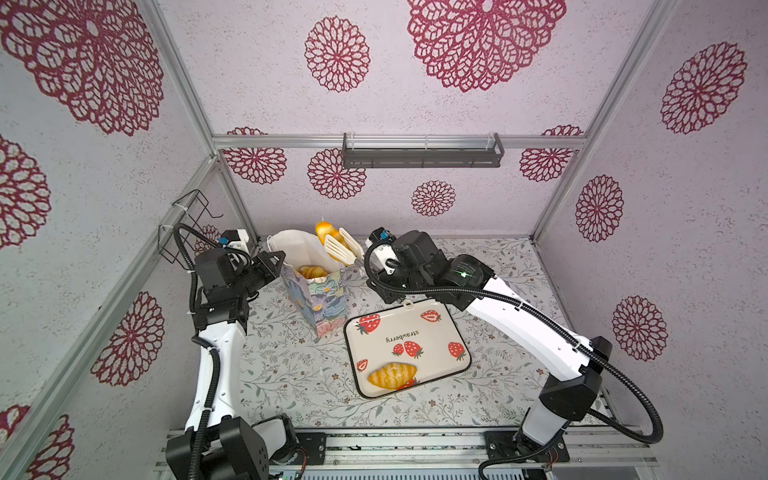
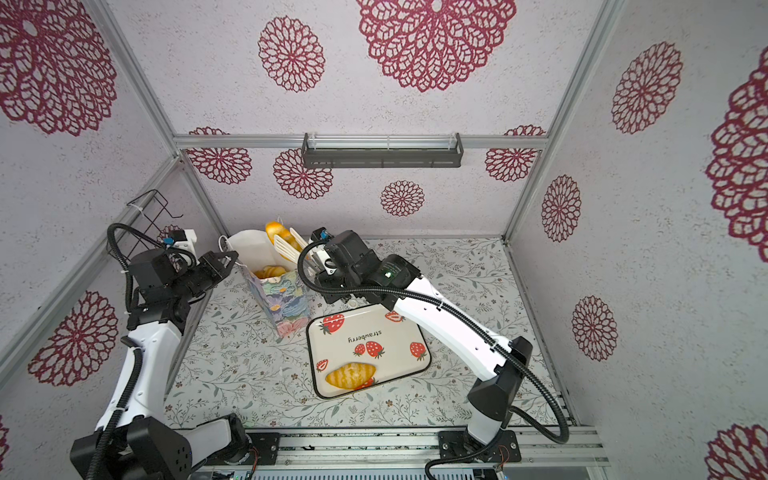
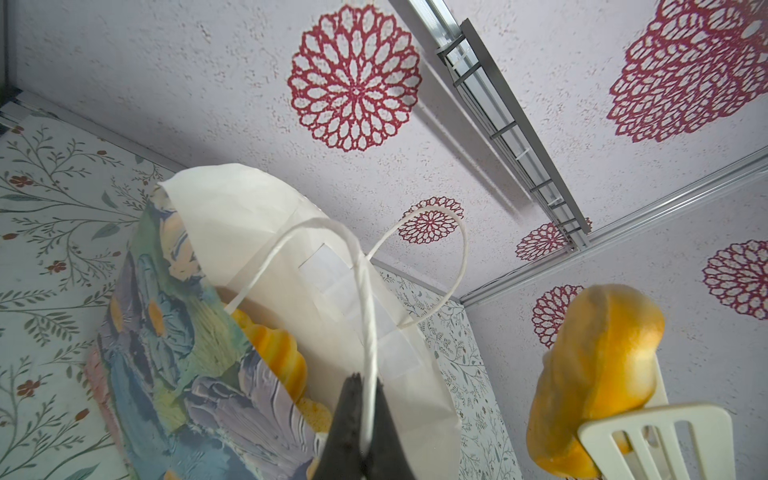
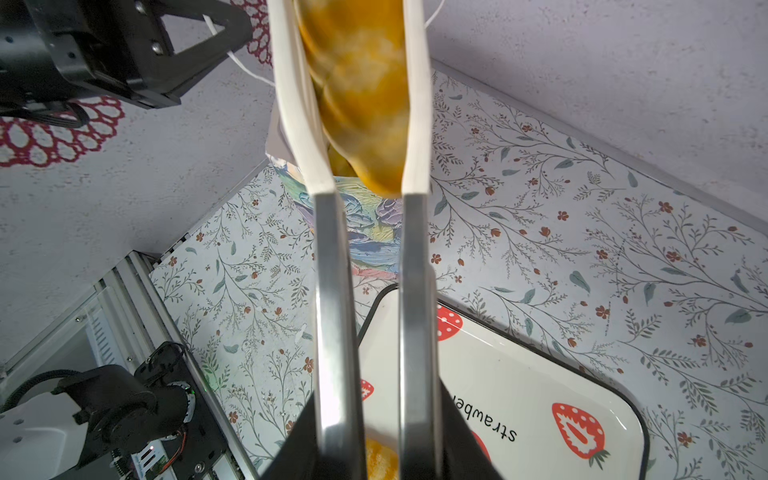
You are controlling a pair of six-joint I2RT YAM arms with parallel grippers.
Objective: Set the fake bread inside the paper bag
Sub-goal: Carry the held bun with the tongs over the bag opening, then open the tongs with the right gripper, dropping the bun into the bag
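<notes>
Three lots of fake bread show. One long glossy golden loaf (image 1: 323,230) is clamped in a pair of white slotted tongs with steel arms (image 1: 338,247), above the far right edge of the bag's mouth. At least two golden ridged pastries (image 3: 274,353) lie inside the one tall paper bag with pastel painted flowers (image 1: 320,299). One striped croissant (image 1: 392,375) sits at the near end of the single cream tray (image 1: 436,332), which stands just right of and nearer than the bag. The tray bears the word "strawberry" (image 1: 401,336) among printed red strawberries. The left end effector (image 3: 362,390) is pressed together on a white cord handle (image 3: 365,291) at the bag's left rim. The right end effector (image 4: 376,419) squeezes the tongs' steel arms, and its arm reaches over the tray's far end. Everything stands on the floral-papered table (image 1: 291,374). One grey rack (image 1: 422,158) hangs on the far wall, and one black wire holder (image 1: 187,224) on the left wall.
</notes>
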